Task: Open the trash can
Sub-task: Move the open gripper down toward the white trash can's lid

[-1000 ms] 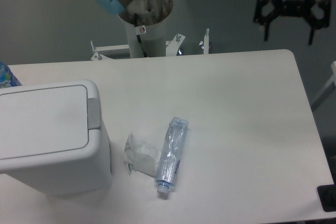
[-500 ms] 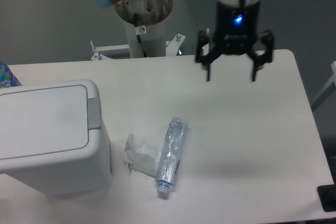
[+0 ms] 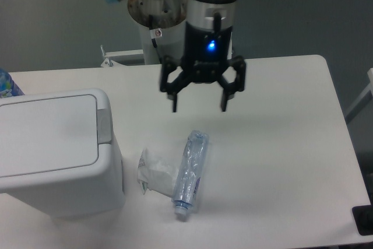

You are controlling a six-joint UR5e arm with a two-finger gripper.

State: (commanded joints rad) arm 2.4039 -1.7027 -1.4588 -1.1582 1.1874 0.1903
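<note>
- your trash can [image 3: 55, 150] sits at the left edge of the table [image 3: 280, 144], near the front; its left side runs out of view.
- the can's flat white lid [image 3: 44, 135] lies down flush and closed. the grey push button [image 3: 105, 126] is on the can's right rim, the side that faces the table's middle.
- you see the gripper [image 3: 199, 107] hanging in the air to the right of the can and further back, well apart from it. it touches nothing.
- the pincer points down at a tilt with its two black fingers [image 3: 173, 94] spread wide; nothing is between them. a blue light glows on the gripper body above.
- a clear crushed plastic bottle [image 3: 190, 173] lies on its side just right of the can, cap end toward the front edge of the table. it sits below and in front of the gripper, with clear air between the two.
- a crumpled white wrapper [image 3: 152, 171] lies between the can and the bottle, touching the bottle's left side. you cannot tell whether it touches the can's wall.
- the arm's base column [image 3: 158, 33] stands behind the table, to the right of the can and far behind it.
- a scrap of something blue and patterned [image 3: 7, 84] shows at the left edge of the view, behind the can; it is too cut off to identify.
- a dark block [image 3: 363, 221] sits at the table's front right corner, as far from the can as the table allows.
</note>
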